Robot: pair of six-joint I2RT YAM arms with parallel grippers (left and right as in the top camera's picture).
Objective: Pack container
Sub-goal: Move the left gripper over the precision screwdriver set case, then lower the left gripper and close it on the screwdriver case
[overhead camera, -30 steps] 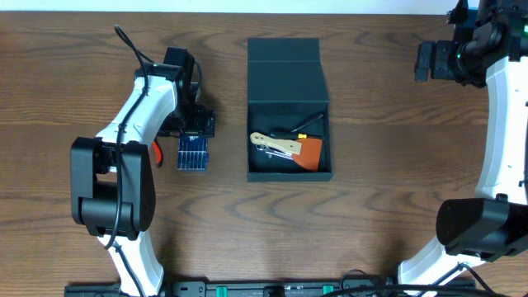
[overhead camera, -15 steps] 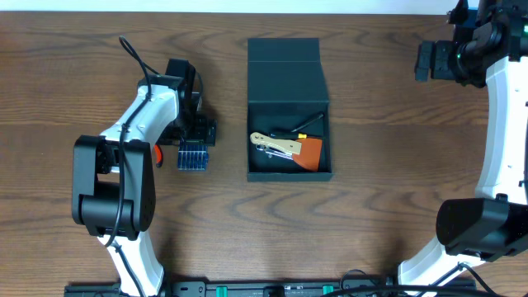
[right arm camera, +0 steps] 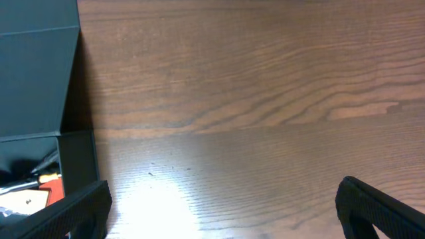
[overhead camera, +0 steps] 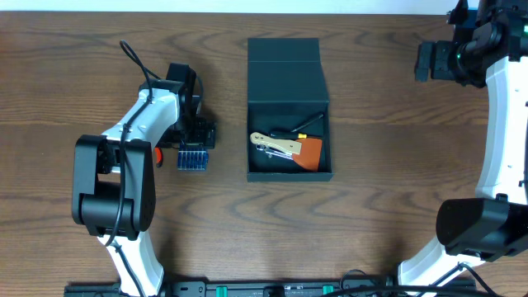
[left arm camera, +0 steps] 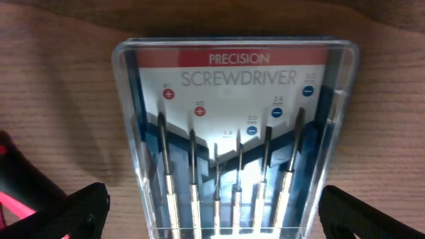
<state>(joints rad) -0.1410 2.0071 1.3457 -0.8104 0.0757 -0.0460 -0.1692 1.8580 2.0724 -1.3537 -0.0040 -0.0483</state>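
The dark teal container (overhead camera: 285, 74) stands open at the table's middle, its lid flap lying flat behind it. Inside lie a cream-handled tool (overhead camera: 276, 145), an orange piece (overhead camera: 310, 153) and a black tool. It also shows at the left edge of the right wrist view (right arm camera: 33, 79). My left gripper (overhead camera: 195, 143) is open, and in the left wrist view (left arm camera: 216, 211) its fingers straddle a clear precision screwdriver case (left arm camera: 232, 133) without touching it. The case lies left of the container (overhead camera: 192, 159). My right gripper (overhead camera: 425, 62) is open and empty above bare table at the far right (right arm camera: 222, 212).
A red-handled tool (overhead camera: 156, 153) lies just left of the screwdriver case, partly under my left arm; it also shows at the left edge of the left wrist view (left arm camera: 10, 196). The table is brown wood.
My left gripper has moved toward the table's front, over the far end of the screwdriver case, covering more of it. The right arm and the container have not moved.
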